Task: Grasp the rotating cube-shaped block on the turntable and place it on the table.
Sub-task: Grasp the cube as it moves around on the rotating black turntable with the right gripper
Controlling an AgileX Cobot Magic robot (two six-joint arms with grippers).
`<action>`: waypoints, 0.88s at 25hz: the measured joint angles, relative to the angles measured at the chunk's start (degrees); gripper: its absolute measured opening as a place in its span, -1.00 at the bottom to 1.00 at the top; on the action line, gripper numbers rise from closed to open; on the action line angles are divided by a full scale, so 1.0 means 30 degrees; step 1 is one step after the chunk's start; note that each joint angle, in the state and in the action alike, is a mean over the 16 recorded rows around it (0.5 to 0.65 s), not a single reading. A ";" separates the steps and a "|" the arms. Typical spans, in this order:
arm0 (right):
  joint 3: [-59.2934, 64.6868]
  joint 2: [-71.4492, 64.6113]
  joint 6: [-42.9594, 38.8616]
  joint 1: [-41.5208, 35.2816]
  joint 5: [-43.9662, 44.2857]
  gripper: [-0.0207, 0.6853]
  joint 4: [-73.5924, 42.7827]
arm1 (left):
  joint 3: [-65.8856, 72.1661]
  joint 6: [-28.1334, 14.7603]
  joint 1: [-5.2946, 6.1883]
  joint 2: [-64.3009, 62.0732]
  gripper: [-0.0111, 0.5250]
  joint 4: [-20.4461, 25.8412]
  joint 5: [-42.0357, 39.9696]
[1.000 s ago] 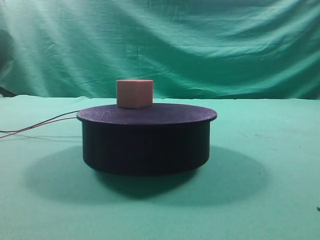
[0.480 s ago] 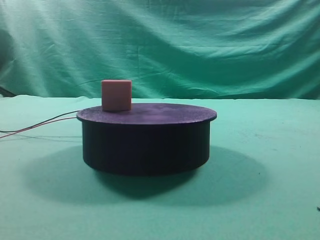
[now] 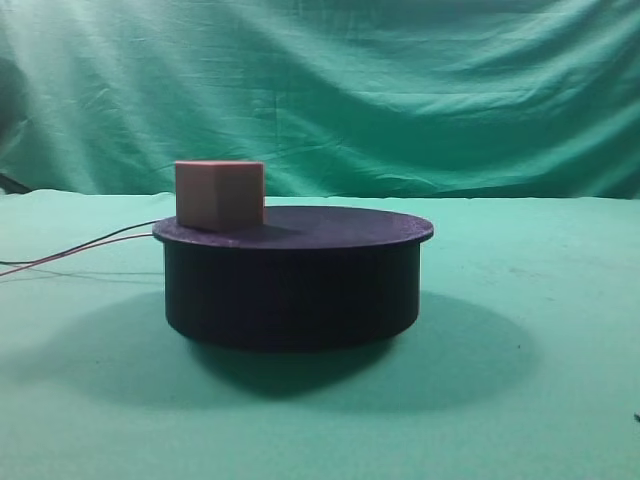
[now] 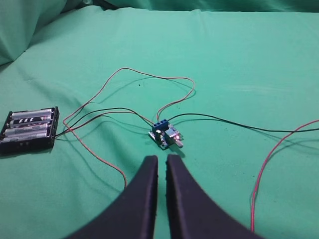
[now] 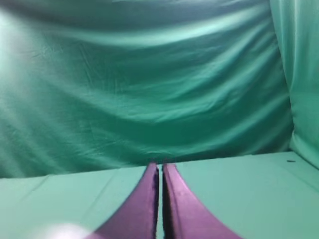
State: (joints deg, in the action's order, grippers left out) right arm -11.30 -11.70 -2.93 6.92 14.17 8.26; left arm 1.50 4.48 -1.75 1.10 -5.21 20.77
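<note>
My left gripper (image 4: 161, 162) and right gripper (image 5: 161, 169) sit closed, holding nothing. The cube-shaped block (image 3: 219, 195) looks light, rigid and matte; I'd pinch two opposite flat faces.

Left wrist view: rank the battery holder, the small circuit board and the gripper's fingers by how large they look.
1. Left gripper fingers, though they sit right at the lens, so the size is inflated.
2. Battery holder.
3. Circuit board, clearly the smallest.
</note>
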 joint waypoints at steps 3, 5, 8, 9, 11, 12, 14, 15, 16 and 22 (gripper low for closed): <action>-0.1047 -0.1631 0.1306 0.0322 0.1667 -0.94 0.0863 | 0.0000 0.0000 0.0000 0.0000 -0.96 0.0000 0.0000; -0.1623 -0.2773 0.2436 0.0692 0.2548 -0.94 0.1618 | 0.0000 0.0000 0.0000 0.0000 -0.96 0.0000 0.0000; -0.2434 -0.4588 0.4250 0.1503 0.3580 -0.94 0.2750 | 0.0000 0.0000 0.0000 0.0000 -0.96 0.0000 0.0000; -0.2725 -0.5235 0.4865 0.1843 0.3913 -0.94 0.3106 | 0.0000 0.0000 0.0000 0.0000 -0.96 0.0000 0.0000; -0.3366 -0.6650 0.6101 0.2634 0.4571 -0.94 0.3780 | 0.0000 0.0000 0.0000 0.0000 -0.96 0.0000 0.0000; -0.3710 -0.7413 0.6706 0.3084 0.4889 -0.94 0.4100 | 0.0000 0.0000 0.0000 0.0000 -0.96 0.0000 0.0000; -0.4418 -0.9063 0.7810 0.4083 0.5409 -0.94 0.4704 | 0.0000 0.0000 0.0000 0.0000 -0.96 0.0000 0.0000; -0.4770 -0.9918 0.8236 0.4600 0.5577 -0.94 0.4975 | 0.0000 0.0000 0.0000 0.0000 -0.96 0.0000 0.0000; -0.5111 -1.0786 0.8566 0.5120 0.5664 -0.94 0.5206 | 0.0000 0.0000 0.0000 0.0000 -0.96 0.0000 0.0000; -0.7184 -1.5953 0.8928 0.7886 0.5171 -0.90 0.5778 | 0.0000 0.0000 0.0000 0.0000 -0.96 0.0000 0.0000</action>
State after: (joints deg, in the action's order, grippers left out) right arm -32.85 -59.56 23.85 30.58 29.68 25.60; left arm 1.50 4.48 -1.75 1.10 -5.21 20.77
